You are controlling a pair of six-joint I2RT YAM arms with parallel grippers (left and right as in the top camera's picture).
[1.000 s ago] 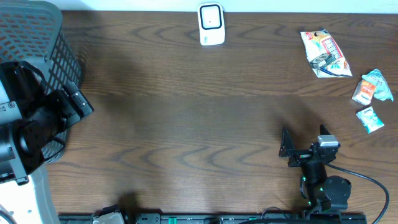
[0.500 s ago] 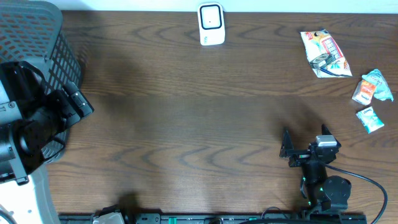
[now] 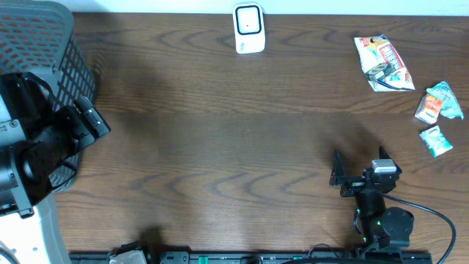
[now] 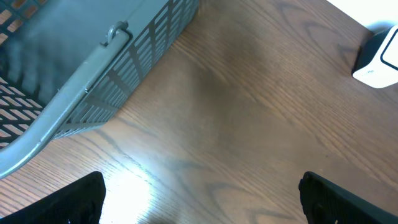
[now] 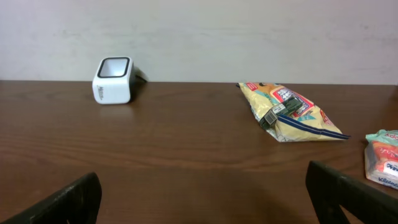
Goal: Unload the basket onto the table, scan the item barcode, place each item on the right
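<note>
The task looks barely begun: nothing is held, and nothing is in front of the scanner [image 3: 248,28], which stands alone at the far edge of the tabletop [image 3: 220,132]. The items lie over on the right side: a yellow snack bag [image 3: 382,63], with a teal packet [image 3: 440,101] and a smaller packet [image 3: 436,139] near the right edge. The right gripper [image 3: 359,166] sits low at the front of the tabletop, jaws wide apart and empty, well apart from the bag. The left gripper [image 4: 202,202] is likewise open and empty, beside the grey basket [image 3: 44,44]. Picking up an item, carrying it to the scanner and showing its barcode all seem left to do
</note>
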